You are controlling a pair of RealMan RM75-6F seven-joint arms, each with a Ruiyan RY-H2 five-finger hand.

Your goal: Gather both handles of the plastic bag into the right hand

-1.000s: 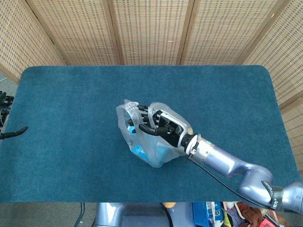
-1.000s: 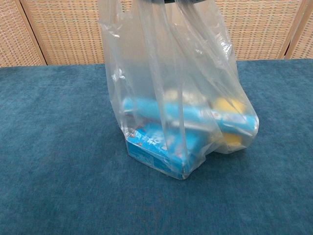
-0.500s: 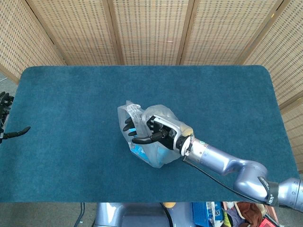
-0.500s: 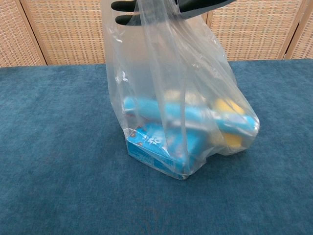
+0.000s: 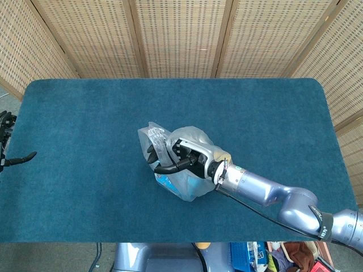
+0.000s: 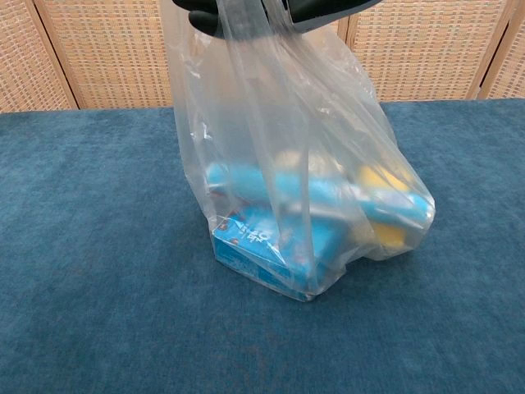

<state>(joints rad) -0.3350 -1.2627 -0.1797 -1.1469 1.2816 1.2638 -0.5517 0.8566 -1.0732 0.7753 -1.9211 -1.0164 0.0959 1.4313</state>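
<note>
Right hand (image 5: 180, 159) grips plastic bag (image 6: 287, 164) handles (film drapes fingers) | blue box (image 6: 267, 250) inside | left hand (image 5: 11, 158) at table edge, state unclear

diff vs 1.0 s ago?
The right hand shifted toward the table's front-left over the plastic bag, and its fingers have dropped into the chest view, threaded through the handles. The bag's base and contents have not moved. The left hand stays at the table's edge.

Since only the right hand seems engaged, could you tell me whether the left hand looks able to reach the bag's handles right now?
Probably not without a long reach: the left hand sits at the table's left edge, well away from the bag.
</note>
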